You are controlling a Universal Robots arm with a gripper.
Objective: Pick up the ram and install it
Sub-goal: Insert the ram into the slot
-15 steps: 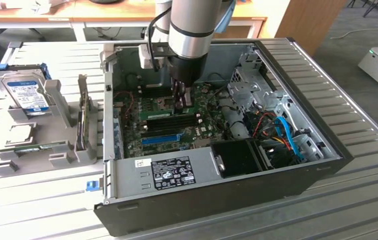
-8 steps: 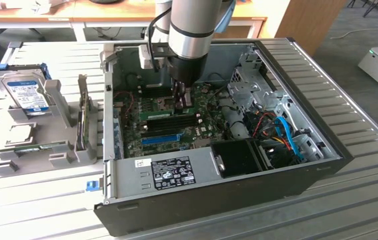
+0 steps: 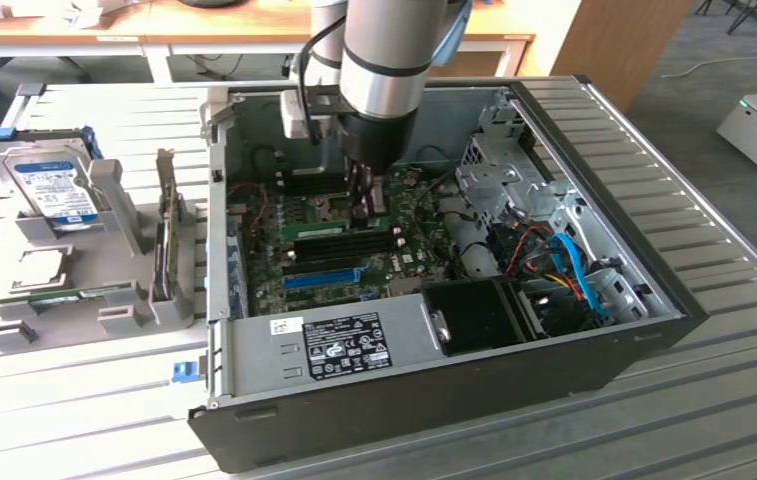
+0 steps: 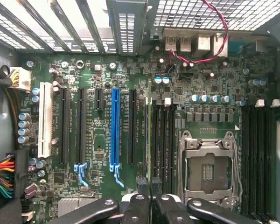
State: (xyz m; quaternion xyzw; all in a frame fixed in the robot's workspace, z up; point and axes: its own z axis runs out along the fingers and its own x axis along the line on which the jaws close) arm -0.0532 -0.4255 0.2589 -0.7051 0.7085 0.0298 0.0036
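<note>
My gripper (image 3: 359, 205) reaches down into the open computer case (image 3: 485, 390), low over the motherboard (image 3: 412, 205). In the wrist view its fingertips (image 4: 149, 184) stand almost together on the thin green edge of the ram (image 4: 149, 140). The ram runs edge-on and lengthwise beside two black memory slots (image 4: 162, 140) with white latches. I cannot tell whether it sits in a slot or hangs just above the board. A bright blue expansion slot (image 4: 115, 126) lies parallel to it on one side, and the empty processor socket (image 4: 207, 170) on the other.
A grey rack (image 3: 111, 200) at the exterior view's left holds a hard drive (image 3: 51, 185), an upright card (image 3: 165, 230) and a green board strip (image 3: 71, 295). Blue and orange cables (image 3: 572, 270) and a black fan box (image 3: 478, 315) crowd the case's right. More black slots (image 4: 259, 154) lie beyond the socket.
</note>
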